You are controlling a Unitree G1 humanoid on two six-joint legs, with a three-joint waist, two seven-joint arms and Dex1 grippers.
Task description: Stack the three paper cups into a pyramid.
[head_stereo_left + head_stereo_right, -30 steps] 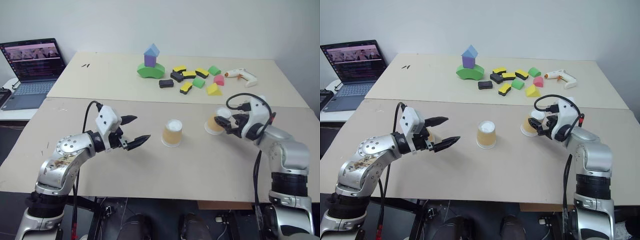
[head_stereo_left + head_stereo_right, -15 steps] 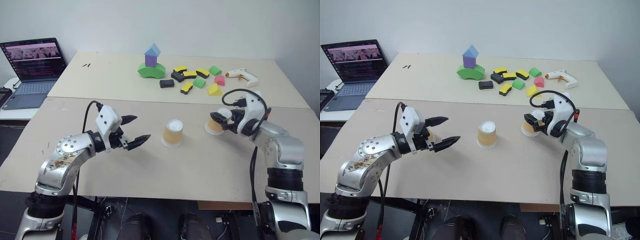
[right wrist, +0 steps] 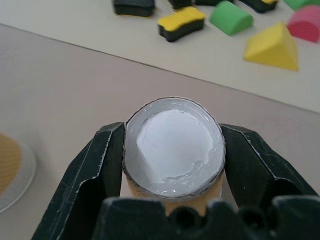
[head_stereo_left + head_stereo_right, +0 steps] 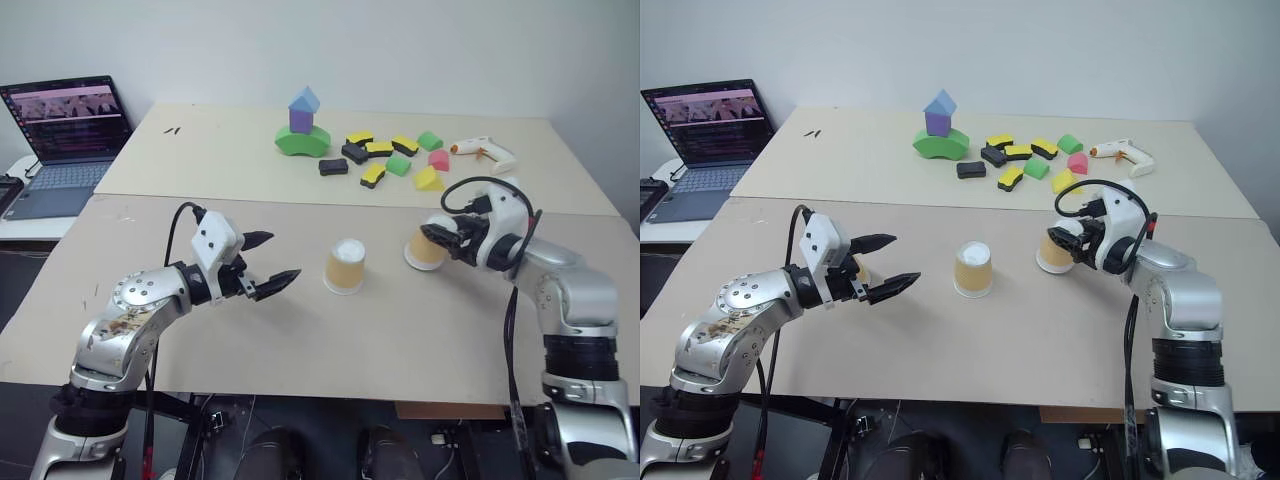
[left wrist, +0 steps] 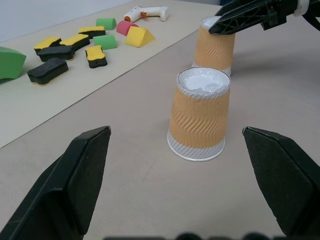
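1. A third cup (image 4: 858, 270) peeks out tan behind the left gripper (image 4: 886, 264) in the right eye view, mostly hidden by the gripper's white housing, so its pose cannot be made out.
2. In the right wrist view the held cup (image 3: 174, 150) shows its white base and little of its tan side; its wide rim is out of sight below the fingers (image 3: 90, 175).
3. At the edge of that same view, a sliver of the middle cup (image 3: 12, 167) is cut off by the frame.
4. The right gripper (image 4: 448, 240) is clamped on the held cup near its white base, one black finger on each side, at the right of the near table (image 4: 300, 340).
5. From the head view that cup looks about upright, and whether its rim rests on the table cannot be told.
6. The middle cup (image 4: 345, 265) stands upside down, white base up, alone on the near table between the two grippers, apart from both.
7. The left gripper hovers above the near table on the left with its fingers spread wide and nothing between them, pointing toward the middle cup.
8. On the far table lie foam blocks (image 4: 385, 160), a block tower (image 4: 302, 125) and a glue gun (image 4: 482, 152); a laptop (image 4: 65, 135) sits far left.
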